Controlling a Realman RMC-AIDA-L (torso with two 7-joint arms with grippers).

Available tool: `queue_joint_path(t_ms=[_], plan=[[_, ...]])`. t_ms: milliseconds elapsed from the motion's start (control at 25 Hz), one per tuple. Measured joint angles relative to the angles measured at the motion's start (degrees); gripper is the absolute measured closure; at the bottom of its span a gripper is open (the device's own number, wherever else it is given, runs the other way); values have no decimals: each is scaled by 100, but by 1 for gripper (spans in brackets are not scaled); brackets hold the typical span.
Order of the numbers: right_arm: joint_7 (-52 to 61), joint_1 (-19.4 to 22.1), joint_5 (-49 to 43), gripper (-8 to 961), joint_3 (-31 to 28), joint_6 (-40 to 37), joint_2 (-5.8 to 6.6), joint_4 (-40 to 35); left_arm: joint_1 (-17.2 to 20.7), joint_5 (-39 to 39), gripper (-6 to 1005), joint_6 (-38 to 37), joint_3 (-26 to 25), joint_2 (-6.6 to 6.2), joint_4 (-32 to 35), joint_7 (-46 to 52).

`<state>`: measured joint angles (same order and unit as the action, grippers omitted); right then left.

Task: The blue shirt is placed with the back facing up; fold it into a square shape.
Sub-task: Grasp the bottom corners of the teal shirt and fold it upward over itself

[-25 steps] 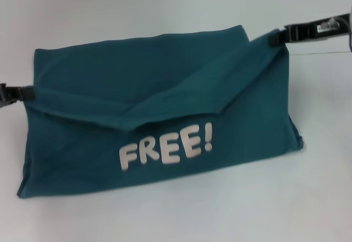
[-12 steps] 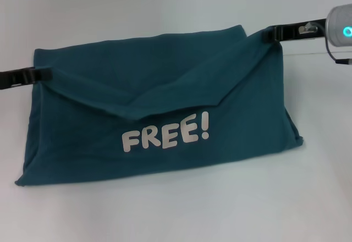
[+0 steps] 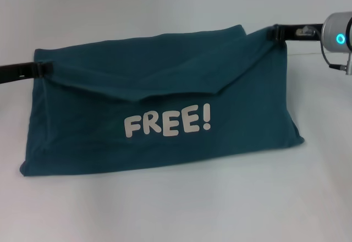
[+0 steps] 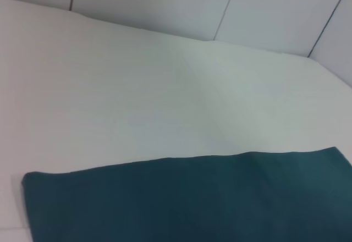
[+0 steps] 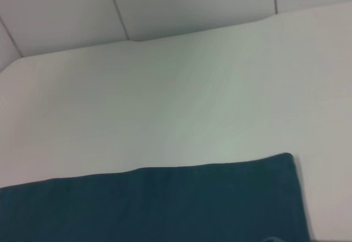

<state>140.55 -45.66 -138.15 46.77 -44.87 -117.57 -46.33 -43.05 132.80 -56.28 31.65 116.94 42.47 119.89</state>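
Observation:
The blue shirt (image 3: 165, 104) hangs as a wide folded band, its white "FREE!" lettering (image 3: 166, 125) facing me and its lower edge resting on the white table (image 3: 176, 209). My left gripper (image 3: 38, 69) is shut on the shirt's upper left corner. At the upper right corner my right gripper (image 3: 276, 33) is shut on the cloth too. Between them the top edge sags into a shallow V-shaped flap. Each wrist view shows only a flat strip of the blue shirt (image 4: 192, 203) (image 5: 154, 203) and no fingers.
The right arm's grey wrist with a lit blue ring (image 3: 340, 37) sits at the right edge. White table surface (image 4: 165, 88) runs behind the shirt to panelled walls (image 5: 181, 5). Bare table lies in front of the shirt.
Both grippers have sunk slightly and carried the shirt's top corners along. The left gripper came further in from the left edge. The cloth is pulled tauter and the lettering sits higher in the view.

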Motion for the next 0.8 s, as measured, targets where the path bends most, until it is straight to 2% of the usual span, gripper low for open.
queue_joint_path(t_ms=[440, 600, 800], plan=[[7, 65, 99, 814, -2, 900, -174, 342, -47, -4, 837, 943, 473, 161, -171, -74], [-42, 111, 325, 810, 29, 1154, -189, 428, -47, -5, 833, 1397, 618, 250, -197, -76], [-116, 114, 406, 806, 68, 1316, -191, 530, -89, 17, 829, 1761, 760, 255, -363, -68]])
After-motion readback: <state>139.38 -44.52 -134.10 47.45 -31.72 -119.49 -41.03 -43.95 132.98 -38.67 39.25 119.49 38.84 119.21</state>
